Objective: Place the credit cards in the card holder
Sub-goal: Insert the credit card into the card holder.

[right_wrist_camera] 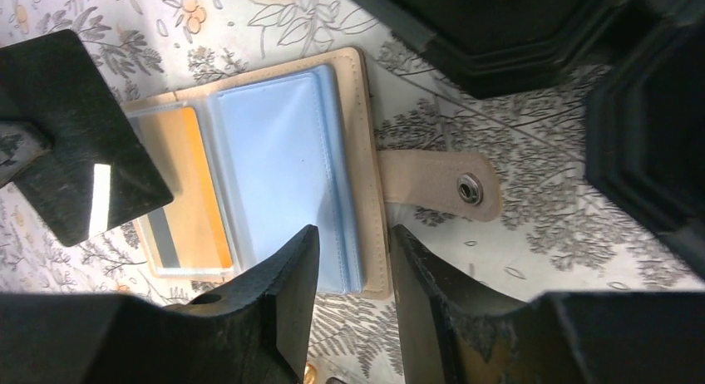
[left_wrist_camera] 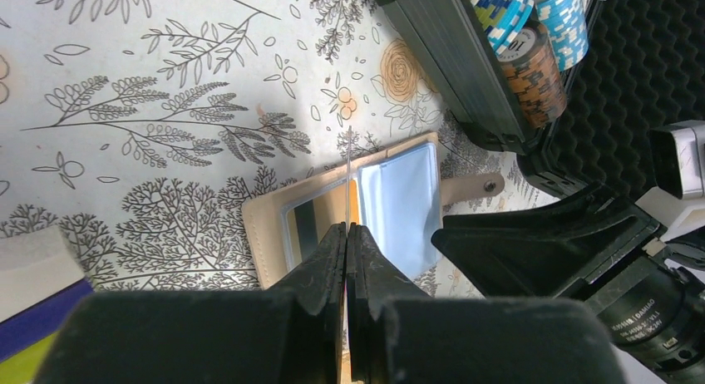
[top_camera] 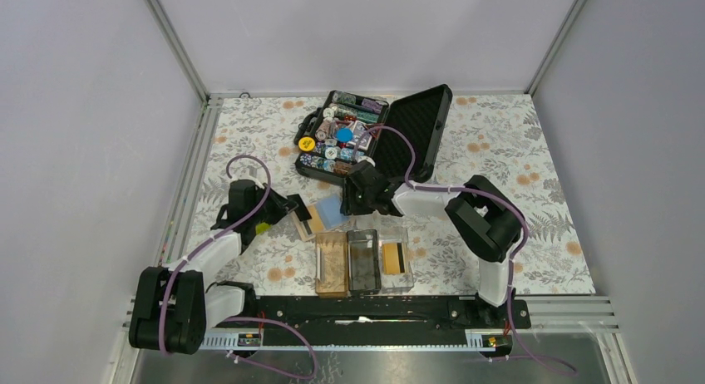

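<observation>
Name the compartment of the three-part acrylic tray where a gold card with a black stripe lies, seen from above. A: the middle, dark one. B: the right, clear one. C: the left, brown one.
B: the top view shows the credit card lying in the right, clear compartment of the acrylic tray.

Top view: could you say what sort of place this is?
Probably a lab robot cell: grey walls framed by aluminium rails, a floral-covered table, two arms bolted at its near edge.
</observation>
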Tool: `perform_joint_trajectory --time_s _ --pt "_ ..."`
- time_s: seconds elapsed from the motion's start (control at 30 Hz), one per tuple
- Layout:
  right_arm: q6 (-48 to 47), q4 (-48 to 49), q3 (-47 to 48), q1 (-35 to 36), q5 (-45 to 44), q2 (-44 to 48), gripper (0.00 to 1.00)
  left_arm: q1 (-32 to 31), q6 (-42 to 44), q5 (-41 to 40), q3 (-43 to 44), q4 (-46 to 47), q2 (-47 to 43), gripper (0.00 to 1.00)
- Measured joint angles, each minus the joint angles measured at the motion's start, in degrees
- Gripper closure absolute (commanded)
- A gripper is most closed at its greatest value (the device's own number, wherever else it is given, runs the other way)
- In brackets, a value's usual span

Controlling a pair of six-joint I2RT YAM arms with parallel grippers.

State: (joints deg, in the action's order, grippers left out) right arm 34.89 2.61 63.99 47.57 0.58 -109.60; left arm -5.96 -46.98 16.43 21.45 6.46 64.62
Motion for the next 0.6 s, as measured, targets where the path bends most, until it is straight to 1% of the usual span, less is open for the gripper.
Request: perform_joint_trajectory --time_s 0.17,0.4,0.6 --pt "1.6 -0.07 1.51 1.9 0.87 -1.31 0.61 0.87 -0.5 0.22 -1.49 1.31 0.0 1.0" --pt "3.61 0.35 2.6 3.45 1.03 -2.51 0.61 1.64 -1.36 1.55 -3.52 3.67 -0.02 1.0" --pt "4.24 0.42 2.82 3.54 1.01 -2.69 0.61 3.06 -2.23 4.94 -5.46 7.91 1.05 1.0"
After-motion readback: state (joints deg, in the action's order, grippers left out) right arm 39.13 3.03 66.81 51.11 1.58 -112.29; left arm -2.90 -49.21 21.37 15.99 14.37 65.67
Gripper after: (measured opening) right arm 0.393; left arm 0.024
